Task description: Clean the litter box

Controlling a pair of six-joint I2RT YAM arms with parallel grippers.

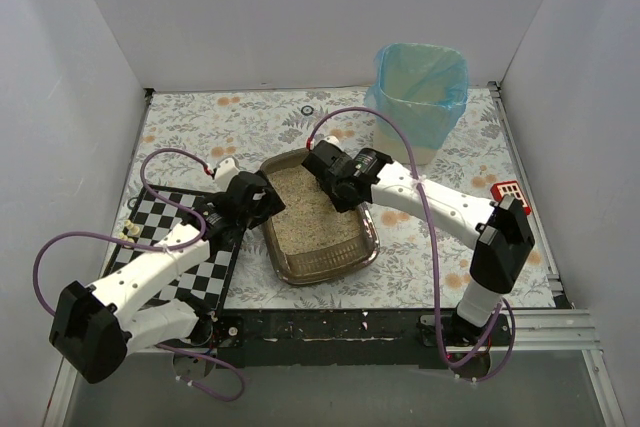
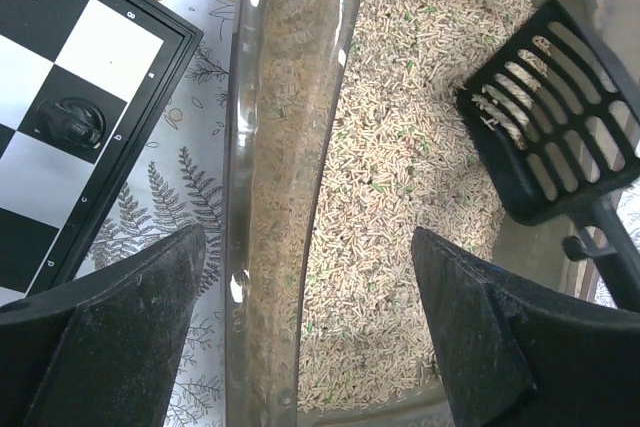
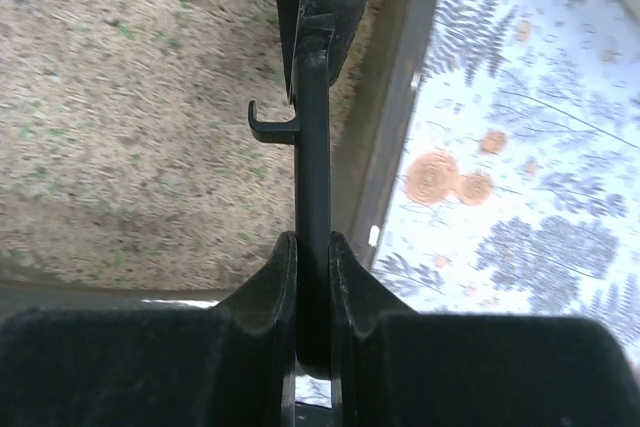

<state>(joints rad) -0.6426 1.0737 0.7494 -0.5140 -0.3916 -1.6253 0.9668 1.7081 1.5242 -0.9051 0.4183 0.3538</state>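
Observation:
The litter box (image 1: 300, 272) is a dark brown translucent tray of beige litter in the middle of the table. Its rim (image 2: 262, 197) and litter (image 3: 120, 117) show in both wrist views. My right gripper (image 1: 330, 175) is shut on the handle of a black slotted scoop (image 3: 313, 137), whose blade (image 2: 555, 117) hangs over the litter at the box's far right side. My left gripper (image 1: 262, 202) is open, its fingers (image 2: 130, 337) astride the box's left rim, one outside and one over the litter.
A beige bin with a blue bag (image 1: 420, 97) stands at the back right. A chessboard (image 1: 175, 247) lies left of the box, under my left arm. A small red item (image 1: 509, 190) sits at the right edge. White walls enclose the table.

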